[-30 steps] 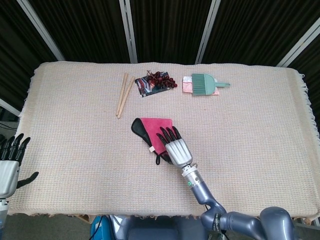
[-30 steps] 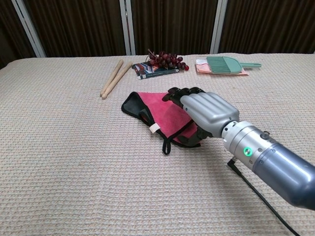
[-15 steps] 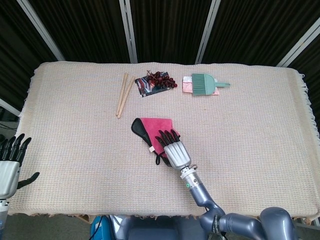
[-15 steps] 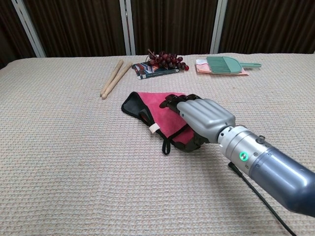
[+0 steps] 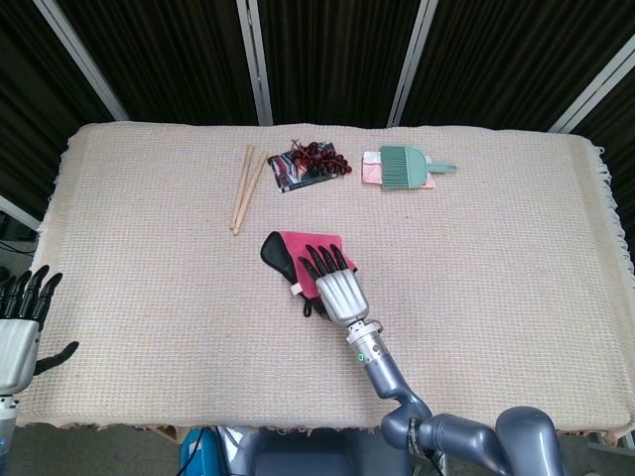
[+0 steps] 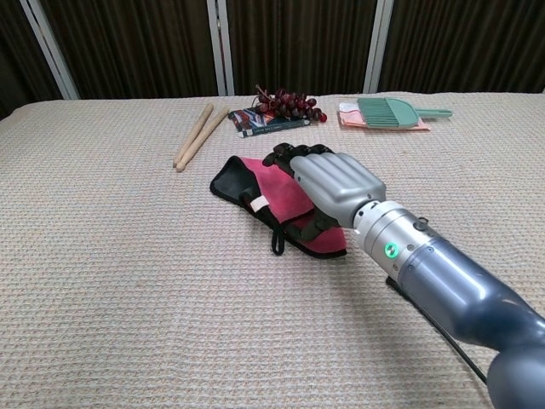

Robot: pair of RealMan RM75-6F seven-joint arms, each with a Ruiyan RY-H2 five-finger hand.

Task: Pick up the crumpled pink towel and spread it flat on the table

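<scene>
On the table [image 5: 516,258], the right hand [image 5: 335,286] lies palm-down with fingers spread across the pink towel [image 5: 303,256], which sits folded just nearer than the sticks [image 5: 246,185], while the left hand [image 5: 20,322] hangs open off the table's edge.

Right hand [image 6: 334,183]: smooth silver-grey metallic back shell, rounded over the knuckles; fingers [image 6: 289,155] black and segmented. Black palm side shows underneath the shell. Wrist is a ribbed silver cylinder carrying a small lit green indicator and small screws. Right forearm [image 6: 460,294]: glossy blue-grey casing, rounded. A thin black cable trails beside it.

Left hand [image 5: 20,317]: same build, pale silver shell, black fingers and black thumb, seen at the frame's edge.
</scene>
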